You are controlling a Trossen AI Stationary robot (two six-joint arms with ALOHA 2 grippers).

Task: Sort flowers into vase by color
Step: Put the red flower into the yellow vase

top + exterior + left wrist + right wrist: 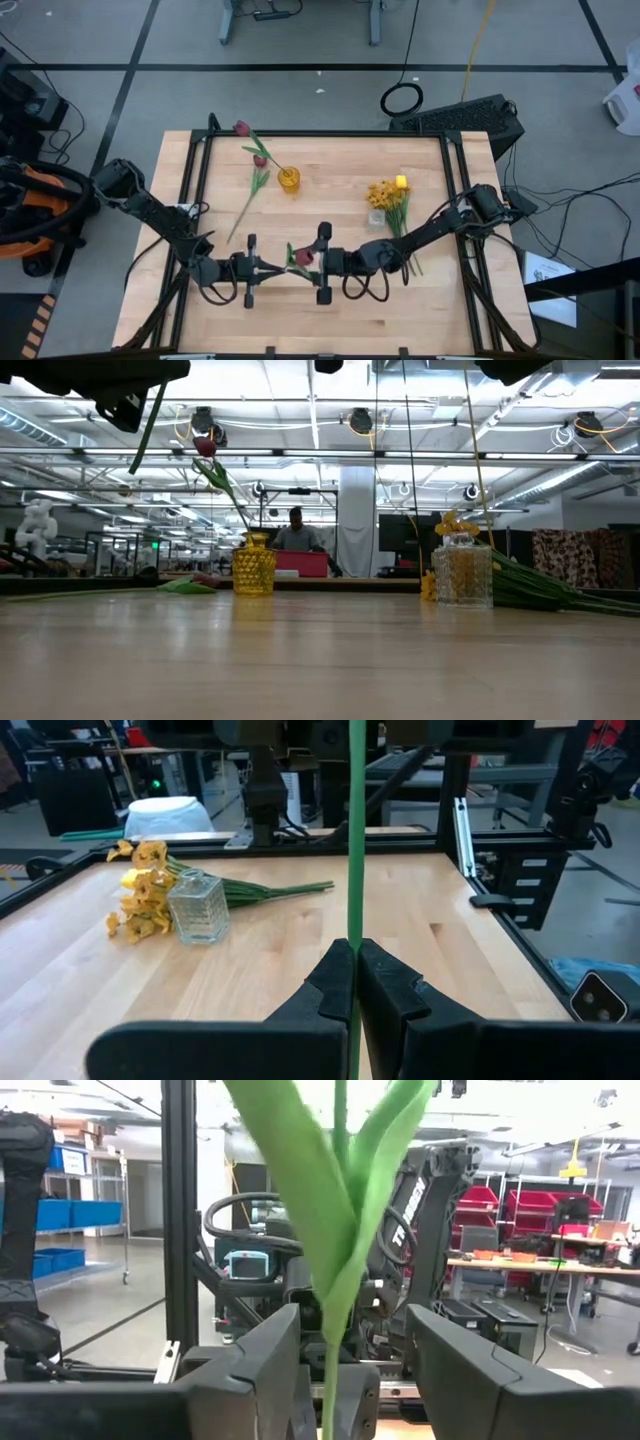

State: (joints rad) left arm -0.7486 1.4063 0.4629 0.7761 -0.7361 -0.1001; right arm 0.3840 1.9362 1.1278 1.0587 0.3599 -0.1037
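Wooden table, near centre: left gripper clamped on tulip stem; right gripper spread, released. Risk: single pinch, stem may swing, missing amber vase.

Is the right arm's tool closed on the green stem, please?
No, the right tool stands open, its fingers apart on either side of the green stem.

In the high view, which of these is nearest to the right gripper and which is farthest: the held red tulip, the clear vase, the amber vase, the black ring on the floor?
From the right gripper, at the table's front middle:
1. Held red tulip, directly beside the gripper, between both arms.
2. Clear vase, further back, on the right side.
3. Amber vase, further back, left of centre.
4. Black ring, on the floor beyond the table's far edge.
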